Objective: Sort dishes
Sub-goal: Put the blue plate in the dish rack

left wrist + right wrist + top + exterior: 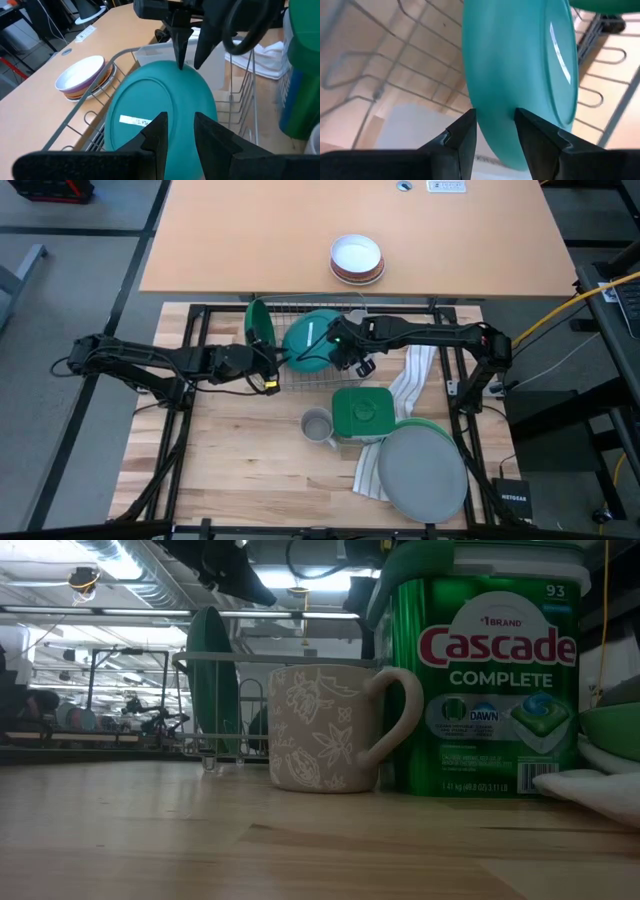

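Right end effector (492,131) is part open at the rim of the teal plate (310,340), which looks stiff, smooth, and likely slippery; left end effector (177,131) spread beside it.

- Left arm (150,362): black, slender jointed links, thin black cable looping alongside; yellow marking near the wrist.
- Right arm (440,336): black, matching build, bulkier elbow joint.
- Left gripper (177,132): two matte black, wedge-shaped fingers.
- Right gripper (492,131): two identical black tapered fingers on a flat black base.
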Robot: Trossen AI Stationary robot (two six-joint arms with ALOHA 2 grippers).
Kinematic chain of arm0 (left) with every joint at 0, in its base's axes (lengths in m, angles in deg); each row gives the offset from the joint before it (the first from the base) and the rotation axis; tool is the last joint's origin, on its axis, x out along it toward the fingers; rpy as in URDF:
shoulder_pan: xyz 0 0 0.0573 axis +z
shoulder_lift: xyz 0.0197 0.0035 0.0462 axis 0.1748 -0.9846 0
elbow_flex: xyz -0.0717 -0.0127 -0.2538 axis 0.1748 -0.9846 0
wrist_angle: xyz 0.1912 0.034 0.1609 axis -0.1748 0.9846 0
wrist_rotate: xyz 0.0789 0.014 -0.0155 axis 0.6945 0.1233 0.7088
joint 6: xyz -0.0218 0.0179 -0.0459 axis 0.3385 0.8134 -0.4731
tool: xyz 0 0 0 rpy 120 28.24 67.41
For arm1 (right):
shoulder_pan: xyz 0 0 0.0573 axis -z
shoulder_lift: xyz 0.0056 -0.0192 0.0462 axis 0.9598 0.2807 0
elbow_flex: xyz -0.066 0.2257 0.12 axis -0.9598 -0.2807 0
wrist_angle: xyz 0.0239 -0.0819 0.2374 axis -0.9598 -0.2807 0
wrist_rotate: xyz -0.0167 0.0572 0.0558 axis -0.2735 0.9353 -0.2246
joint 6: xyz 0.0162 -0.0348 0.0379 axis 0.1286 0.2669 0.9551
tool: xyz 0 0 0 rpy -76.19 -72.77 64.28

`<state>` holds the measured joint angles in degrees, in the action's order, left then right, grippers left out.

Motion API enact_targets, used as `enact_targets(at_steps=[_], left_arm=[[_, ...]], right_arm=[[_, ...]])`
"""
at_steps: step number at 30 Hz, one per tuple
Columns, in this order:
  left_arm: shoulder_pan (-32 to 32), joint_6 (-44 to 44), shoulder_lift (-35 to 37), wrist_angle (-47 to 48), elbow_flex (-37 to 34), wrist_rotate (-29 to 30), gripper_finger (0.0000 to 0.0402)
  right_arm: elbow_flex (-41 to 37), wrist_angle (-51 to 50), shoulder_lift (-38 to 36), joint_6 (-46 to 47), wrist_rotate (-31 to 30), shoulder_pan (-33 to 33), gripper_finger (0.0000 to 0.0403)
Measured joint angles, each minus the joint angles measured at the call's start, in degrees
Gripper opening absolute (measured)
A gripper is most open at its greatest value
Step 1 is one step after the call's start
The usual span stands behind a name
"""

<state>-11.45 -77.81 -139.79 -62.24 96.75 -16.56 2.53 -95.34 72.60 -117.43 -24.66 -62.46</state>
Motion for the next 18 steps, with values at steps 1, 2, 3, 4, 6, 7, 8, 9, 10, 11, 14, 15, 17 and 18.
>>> enact_targets(at_steps=[1, 2, 3, 4, 6, 7, 8, 9, 10, 11, 14, 15, 17, 18], left_arm=[[0.00, -0.01, 0.00, 0.08, 0.00, -0.01, 0.0084], [0.00, -0.03, -0.10, 0.06, 0.00, 0.00, 0.0084], [0.00, -0.17, -0.31, 0.06, 0.00, 0.01, 0.0084], [0.00, -0.49, -0.52, 0.08, 0.00, -0.01, 0.0084], [0.00, -1.16, -1.37, 0.07, 0.00, 0.01, 0.0084], [0.00, -1.39, -1.82, 0.14, 0.00, -0.01, 0.0084], [0.00, -1.49, -2.47, 0.17, -0.02, -0.01, 0.0084], [0.00, -1.51, -2.96, 0.14, -0.02, -0.01, 0.0084], [0.00, -1.51, -3.59, 0.13, -0.02, -0.01, 0.0084], [0.00, -1.53, -4.32, 0.02, -0.02, -0.01, 0.0084], [0.00, -1.52, -6.16, -0.06, -0.04, -0.01, 0.0084], [0.00, -1.47, -6.72, -0.33, -0.04, -0.01, 0.0084], [0.00, -1.47, -7.71, -0.42, -0.04, -0.01, 0.0084], [0.00, -1.51, -8.16, -0.48, -0.04, -0.01, 0.0084]], right_arm=[[0.00, 0.08, -0.01, -0.02, 1.02, 0.00, 0.0144], [0.00, 0.13, -0.01, -0.02, 2.01, 0.00, 0.0144], [0.00, 0.31, -0.01, 0.00, 2.80, -0.02, 0.0144], [0.00, 0.64, -0.01, -0.03, 3.46, -0.02, 0.0144], [0.00, 1.89, -0.01, -0.02, 3.88, -0.06, 0.0144], [0.00, 2.29, -0.01, -0.02, 3.87, -0.07, 0.0144], [0.00, 2.36, -0.01, -0.02, 3.89, -0.04, 0.0144], [0.00, 2.66, -0.01, -0.02, 3.87, -0.04, 0.0144], [0.00, 3.08, -0.01, -0.02, 3.97, -0.04, 0.0144], [0.00, 3.26, -0.01, -0.02, 4.19, -0.04, 0.0144], [0.00, 4.50, 0.00, 0.01, 5.23, -0.04, 0.0144], [0.00, 4.99, 0.01, 0.01, 5.26, -0.04, 0.0144], [0.00, 5.26, 0.01, 0.01, 5.25, -0.04, 0.0144], [0.00, 5.31, -0.01, -0.01, 5.23, -0.04, 0.0144]])
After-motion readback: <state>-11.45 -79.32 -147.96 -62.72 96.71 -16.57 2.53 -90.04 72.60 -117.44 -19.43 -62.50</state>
